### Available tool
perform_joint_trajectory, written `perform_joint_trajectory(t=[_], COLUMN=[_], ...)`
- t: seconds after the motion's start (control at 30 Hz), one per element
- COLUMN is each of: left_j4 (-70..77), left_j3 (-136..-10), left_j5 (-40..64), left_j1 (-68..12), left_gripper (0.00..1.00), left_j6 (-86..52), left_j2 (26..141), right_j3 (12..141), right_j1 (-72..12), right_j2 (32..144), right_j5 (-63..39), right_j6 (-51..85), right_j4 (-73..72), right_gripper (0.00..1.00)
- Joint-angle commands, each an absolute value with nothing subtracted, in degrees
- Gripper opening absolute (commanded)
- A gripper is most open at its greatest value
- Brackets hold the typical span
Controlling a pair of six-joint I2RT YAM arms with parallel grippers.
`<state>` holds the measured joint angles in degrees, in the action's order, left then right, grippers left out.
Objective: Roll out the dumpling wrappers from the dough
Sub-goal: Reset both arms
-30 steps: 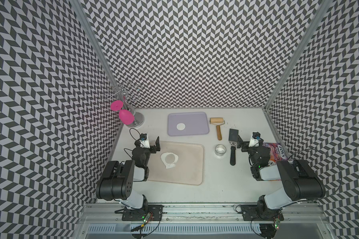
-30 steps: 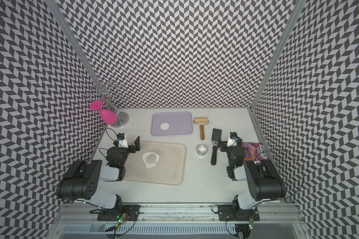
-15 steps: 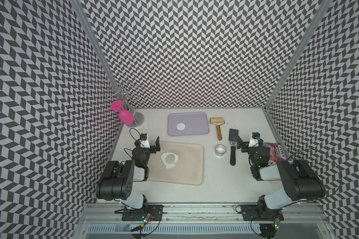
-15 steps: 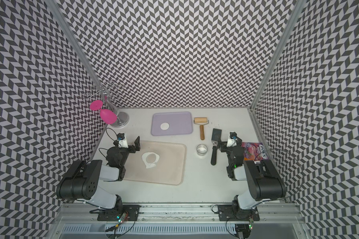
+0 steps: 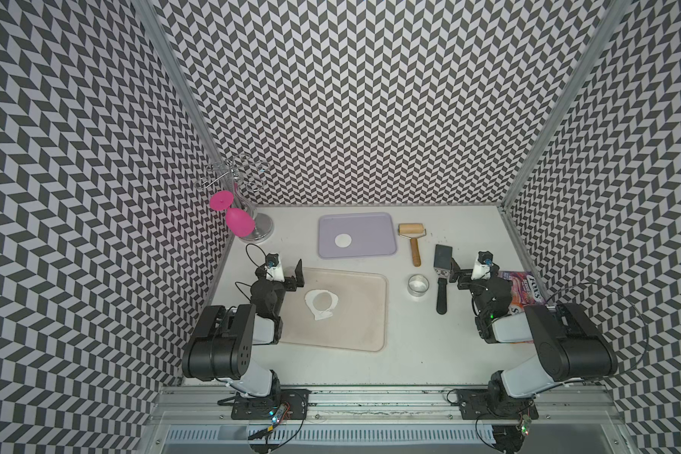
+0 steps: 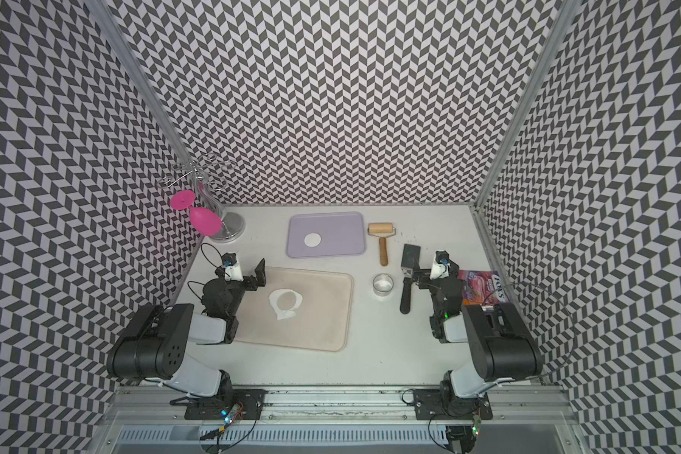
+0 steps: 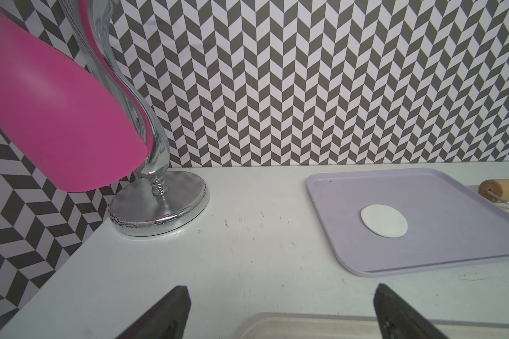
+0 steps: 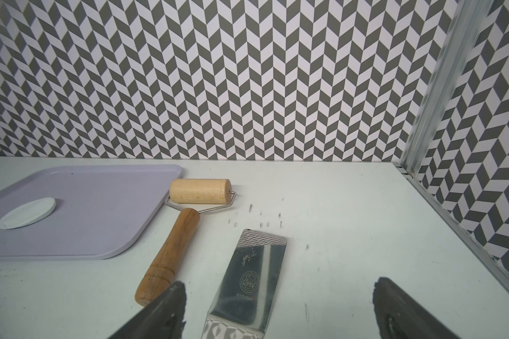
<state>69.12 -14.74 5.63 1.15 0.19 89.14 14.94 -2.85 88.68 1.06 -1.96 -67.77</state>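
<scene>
The dough [image 5: 322, 303] is a thin white sheet with a round hole, lying on the beige tray [image 5: 362, 322]. One round dumpling wrapper [image 5: 343, 240] lies on the lilac tray [image 5: 370, 228] at the back; it shows in the wrist views too, as wrapper [image 7: 384, 224] and wrapper [image 8: 27, 216]. My left gripper [image 5: 295, 275] hangs open over the beige tray's far left corner, holding nothing. My right gripper [image 5: 456, 275] is open beside the metal spatula [image 5: 442, 275]. Its blade [image 8: 253, 281] lies on the table under the spread jaws, not gripped.
A wooden roller [image 5: 413, 239] lies right of the lilac tray. A metal ring cutter [image 5: 418, 284] stands in front of the roller. A chrome rack [image 5: 260, 228] with a hanging pink glass [image 5: 240, 221] fills the back left corner. A snack bag [image 5: 523, 287] lies under the right arm.
</scene>
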Motion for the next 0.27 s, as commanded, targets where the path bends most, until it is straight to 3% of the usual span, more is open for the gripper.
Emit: perform_joint_trajectory(t=[0.0, 0.23], left_j4=[69.28, 69.31], left_j3=[-15.56, -15.56], left_j5=[5.28, 5.28], left_j1=[0.97, 0.97], left_gripper=[1.0, 1.0], left_j6=[0.5, 0.49], left_j2=[88.7, 88.73], right_j3=[15.76, 15.54], right_j1=[-3.07, -3.0], right_j2=[88.54, 88.14], right_j5=[3.13, 3.25], right_j6=[-1.42, -1.23], right_j4=[-70.23, -70.22], right_gripper=[1.0, 1.0])
